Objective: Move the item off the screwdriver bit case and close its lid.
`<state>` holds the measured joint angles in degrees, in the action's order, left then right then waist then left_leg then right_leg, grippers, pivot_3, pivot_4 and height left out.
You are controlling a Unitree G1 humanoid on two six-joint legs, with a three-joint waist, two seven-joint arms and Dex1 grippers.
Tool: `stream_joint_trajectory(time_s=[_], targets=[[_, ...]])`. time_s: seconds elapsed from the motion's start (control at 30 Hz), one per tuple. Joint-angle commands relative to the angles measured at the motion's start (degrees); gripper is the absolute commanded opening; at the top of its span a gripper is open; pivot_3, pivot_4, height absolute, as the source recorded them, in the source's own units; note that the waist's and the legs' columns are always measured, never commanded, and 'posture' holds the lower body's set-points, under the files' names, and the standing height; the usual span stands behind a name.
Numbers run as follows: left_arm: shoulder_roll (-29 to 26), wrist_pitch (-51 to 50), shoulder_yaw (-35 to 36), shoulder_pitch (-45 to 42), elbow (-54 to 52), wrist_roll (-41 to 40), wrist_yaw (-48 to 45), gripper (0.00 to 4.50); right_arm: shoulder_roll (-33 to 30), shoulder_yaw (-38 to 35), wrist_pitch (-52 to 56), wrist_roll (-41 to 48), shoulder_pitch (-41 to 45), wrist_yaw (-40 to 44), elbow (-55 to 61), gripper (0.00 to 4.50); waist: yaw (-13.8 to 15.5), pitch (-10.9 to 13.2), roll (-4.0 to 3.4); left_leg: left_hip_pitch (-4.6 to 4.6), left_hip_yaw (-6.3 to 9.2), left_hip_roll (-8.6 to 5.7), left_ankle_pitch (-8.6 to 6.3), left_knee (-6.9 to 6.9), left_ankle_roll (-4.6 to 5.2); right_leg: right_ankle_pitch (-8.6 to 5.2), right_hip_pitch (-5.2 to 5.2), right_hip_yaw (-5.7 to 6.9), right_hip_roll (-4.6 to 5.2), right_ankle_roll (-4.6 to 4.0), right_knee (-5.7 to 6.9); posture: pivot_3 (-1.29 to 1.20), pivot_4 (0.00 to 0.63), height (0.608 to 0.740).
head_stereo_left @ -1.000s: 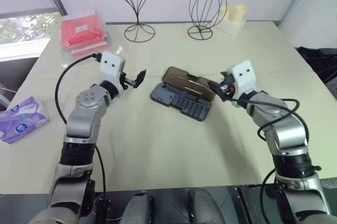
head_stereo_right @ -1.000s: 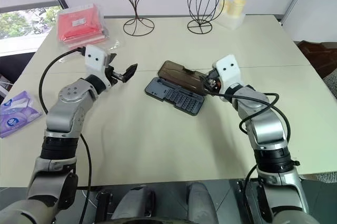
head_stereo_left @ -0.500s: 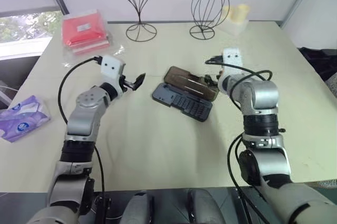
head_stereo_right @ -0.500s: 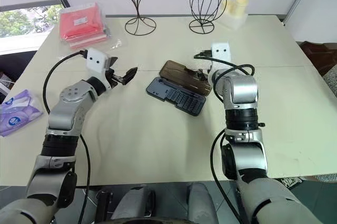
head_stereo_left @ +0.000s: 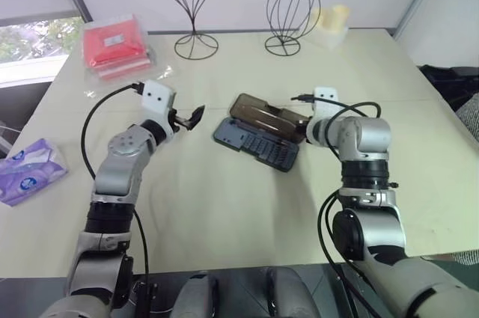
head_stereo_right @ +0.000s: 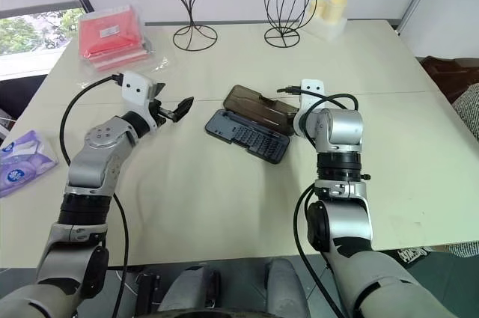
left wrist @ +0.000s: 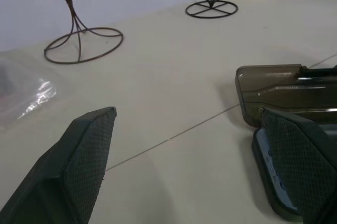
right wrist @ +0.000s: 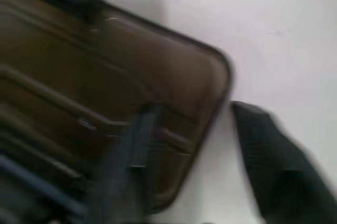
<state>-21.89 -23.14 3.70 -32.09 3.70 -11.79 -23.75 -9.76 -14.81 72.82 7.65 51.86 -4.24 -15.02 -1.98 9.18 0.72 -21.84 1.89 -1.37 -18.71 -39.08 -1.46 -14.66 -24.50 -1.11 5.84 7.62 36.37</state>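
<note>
Smoky-brown lid [head_stereo_left: 266, 117], blue-grey case [head_stereo_left: 258, 146]

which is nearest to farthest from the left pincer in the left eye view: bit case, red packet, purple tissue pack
From the left pincer:
1. screwdriver bit case, just to its right, mid-table.
2. red packet, behind it at the far left corner.
3. purple tissue pack, at the table's left edge.

I count two wire stands [head_stereo_left: 187, 4] [head_stereo_left: 293, 11], one red packet [head_stereo_left: 112, 45] and one tissue pack [head_stereo_left: 30, 170]. One bit case [head_stereo_left: 258, 142] with one lid [head_stereo_left: 266, 117] lies open, and I see two end effectors [head_stereo_left: 196, 116] [head_stereo_left: 303, 125].
</note>
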Motion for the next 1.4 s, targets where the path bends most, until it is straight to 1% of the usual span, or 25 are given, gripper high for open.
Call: stream_joint_trajectory(time_s=[0.03,0.33,0.43,0.57,0.67,0.87,1.07,1.2,1.4], targets=[[-0.5,1.2,1.1,-0.3,-2.6,0.0,0.2,4.5,-0.2,-0.5,1.2,-0.2,-0.3,-0.4,-0.1,0.07,-0.1,0.0,0.0,0.0,-0.01,0.0,0.0,-0.01,0.0,0.0,0.01,-0.01,0.01,0.0,0.0,0.0,0.15,0.74],[-1.4,2.2,1.2,-1.7,-0.9,0.3,0.1,4.5,1.0,-0.6,5.9,0.3,-0.8,-0.5,1.6,0.03,-0.3,0.0,-0.01,0.02,0.01,0.0,0.0,0.02,0.0,0.0,0.0,0.03,0.01,0.0,0.02,0.0,0.15,0.74],[-1.5,2.3,1.1,-1.8,-0.8,0.4,0.1,4.5,1.3,-0.1,8.8,0.6,-1.6,0.1,4.3,0.03,-0.4,0.0,-0.01,0.01,0.03,0.01,0.0,0.05,0.0,0.0,-0.01,0.04,0.0,0.0,0.03,0.0,0.15,0.74],[-1.6,2.3,1.1,-1.8,-1.0,0.4,0.2,4.5,1.0,0.9,17.4,2.2,-3.7,2.3,12.9,0.03,-0.4,0.0,-0.01,0.0,0.04,0.01,0.0,0.05,0.0,0.0,-0.01,0.04,0.0,0.0,0.11,0.0,0.15,0.74],[-1.8,2.1,1.0,-1.7,-1.2,0.3,0.1,4.5,-0.2,2.5,19.7,4.5,-5.7,4.0,19.2,0.03,-0.5,0.0,-0.02,0.0,0.04,0.01,0.0,0.06,0.0,0.0,-0.03,0.04,0.0,0.0,0.11,0.0,0.15,0.74],[-2.3,1.8,1.0,-1.6,-1.2,0.2,-0.1,4.5,-3.0,5.3,19.7,11.5,-9.3,4.8,27.1,0.03,-0.5,0.0,-0.02,0.0,0.03,0.01,-0.01,0.08,0.02,0.0,-0.06,0.04,0.0,0.0,0.11,0.0,0.15,0.74],[-2.2,1.6,0.7,-1.8,-1.1,0.2,-0.1,4.5,-6.5,6.8,19.7,18.9,-10.9,2.8,28.0,0.03,-0.5,0.0,-0.03,0.0,0.02,0.01,-0.02,0.08,0.03,0.0,-0.07,0.03,0.0,0.0,0.1,0.0,0.15,0.74],[-2.2,1.7,0.7,-2.0,-1.0,0.3,-0.1,4.5,-10.7,8.1,19.7,27.1,-12.0,0.5,28.1,0.03,-0.3,0.0,-0.02,-0.04,0.02,0.01,-0.02,0.07,0.04,0.0,-0.07,0.03,0.01,0.0,0.08,0.0,0.15,0.74],[-2.6,1.4,0.9,-1.9,-1.4,0.3,-0.1,4.5,-16.8,9.0,19.7,40.6,-14.5,-6.0,28.5,0.03,-0.2,0.0,-0.02,-0.06,0.02,0.01,-0.03,0.06,0.06,0.0,-0.07,0.03,0.01,0.0,-0.07,0.0,0.15,0.74]])
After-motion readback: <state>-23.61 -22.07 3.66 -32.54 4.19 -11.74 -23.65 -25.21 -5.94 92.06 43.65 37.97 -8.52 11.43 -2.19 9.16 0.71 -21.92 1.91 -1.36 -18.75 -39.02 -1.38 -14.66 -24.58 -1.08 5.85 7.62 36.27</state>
